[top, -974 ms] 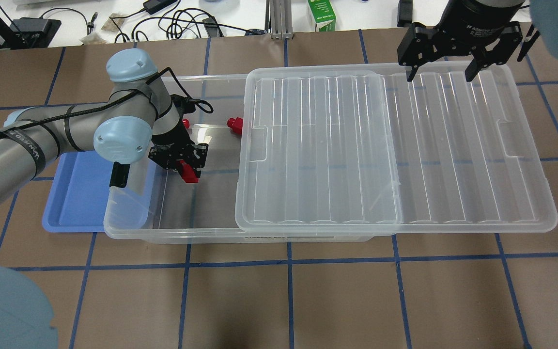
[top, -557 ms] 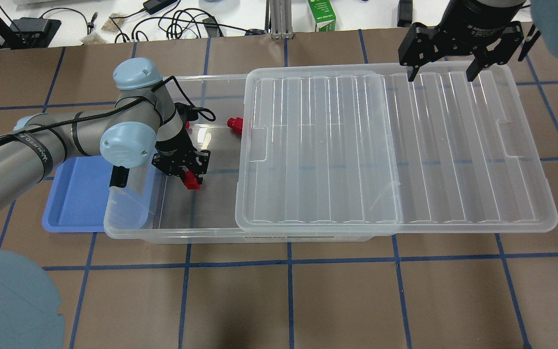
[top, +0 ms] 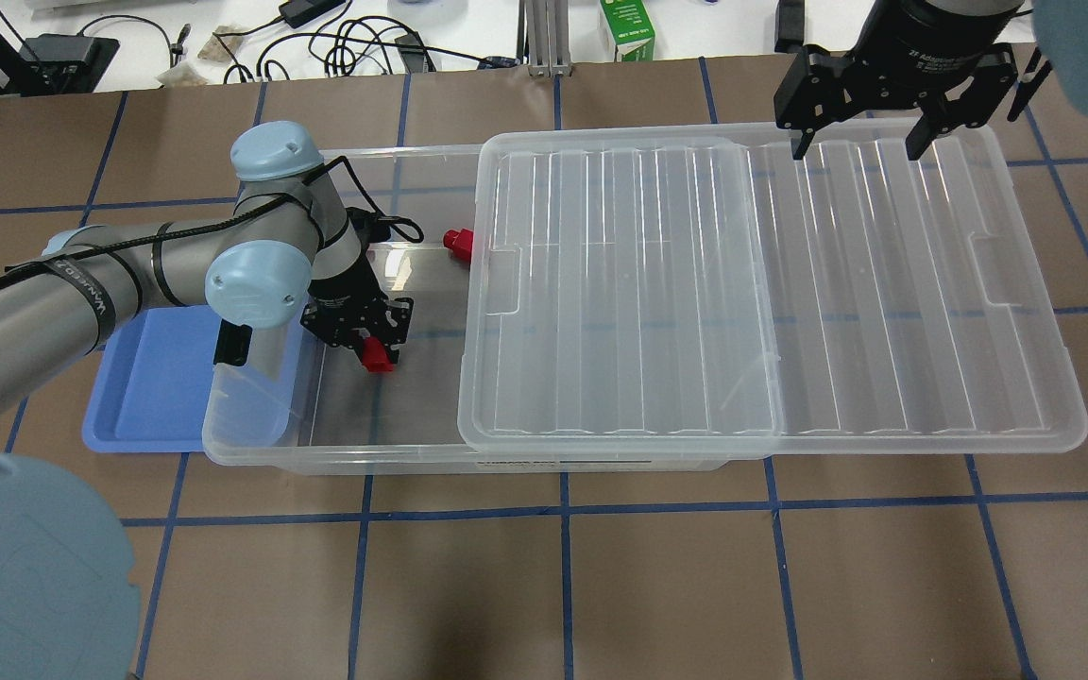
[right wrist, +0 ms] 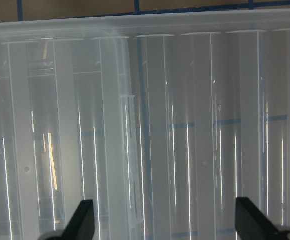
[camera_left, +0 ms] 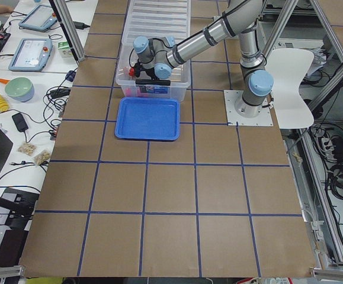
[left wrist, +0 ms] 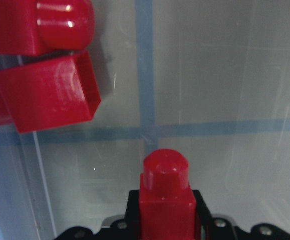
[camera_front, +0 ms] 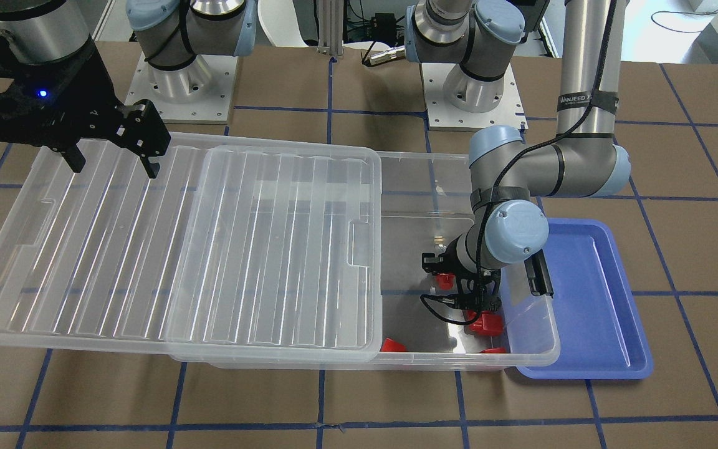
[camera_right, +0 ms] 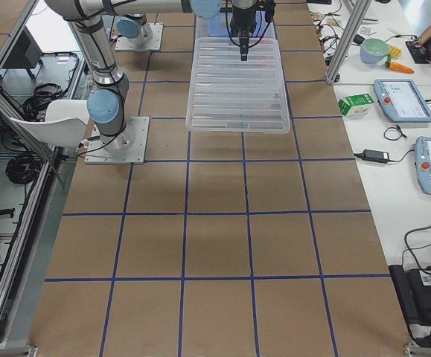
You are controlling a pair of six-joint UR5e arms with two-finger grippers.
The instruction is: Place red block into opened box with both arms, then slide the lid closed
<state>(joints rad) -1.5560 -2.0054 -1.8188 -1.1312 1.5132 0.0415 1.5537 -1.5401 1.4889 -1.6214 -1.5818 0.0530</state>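
Note:
My left gripper reaches down into the open left end of the clear box and is shut on a red block. The left wrist view shows that red block just above the box floor, stub forward. Two other red blocks lie ahead to the left, and one more sits by the lid's edge. The clear ribbed lid covers the box's right part and overhangs far to the right. My right gripper hangs open over the lid's far edge, its fingertips wide apart.
A shallow blue tray sits against the box's left end, partly under the left arm. Cables, a green carton and other gear lie beyond the table's far edge. The brown table has a blue tape grid.
The left gripper has sunk lower into the box with the red block and shifted slightly right. The right gripper has stayed where it was.

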